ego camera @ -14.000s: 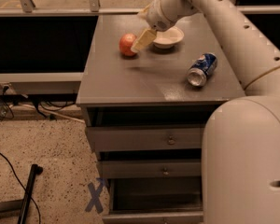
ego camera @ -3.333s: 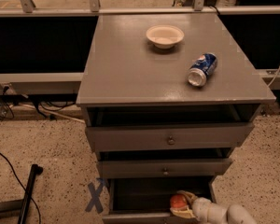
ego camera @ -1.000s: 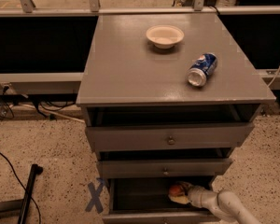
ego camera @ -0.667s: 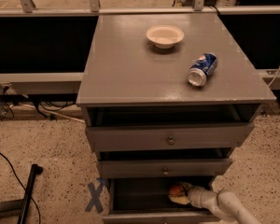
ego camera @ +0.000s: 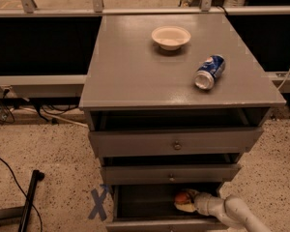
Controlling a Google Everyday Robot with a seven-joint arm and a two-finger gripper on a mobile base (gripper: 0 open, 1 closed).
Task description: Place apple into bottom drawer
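Note:
The red-orange apple [ego camera: 183,197] sits inside the open bottom drawer [ego camera: 140,204], toward its right side, in the dark interior. My gripper [ego camera: 189,202] reaches into the drawer from the lower right on a white arm [ego camera: 232,212], and its pale fingertips are around the apple. I cannot tell whether the apple rests on the drawer floor or hangs just above it.
A white bowl [ego camera: 170,36] and a blue soda can [ego camera: 209,71] on its side lie on the grey cabinet top [ego camera: 135,76]. The top drawer [ego camera: 176,141] and middle drawer [ego camera: 170,174] are partly pulled out. A black bar [ego camera: 30,197] and cables lie on the floor at left.
Since 14 s ago the apple has gone from the cabinet top down into the bottom drawer with the gripper. Over the last second the gripper and apple have barely moved.

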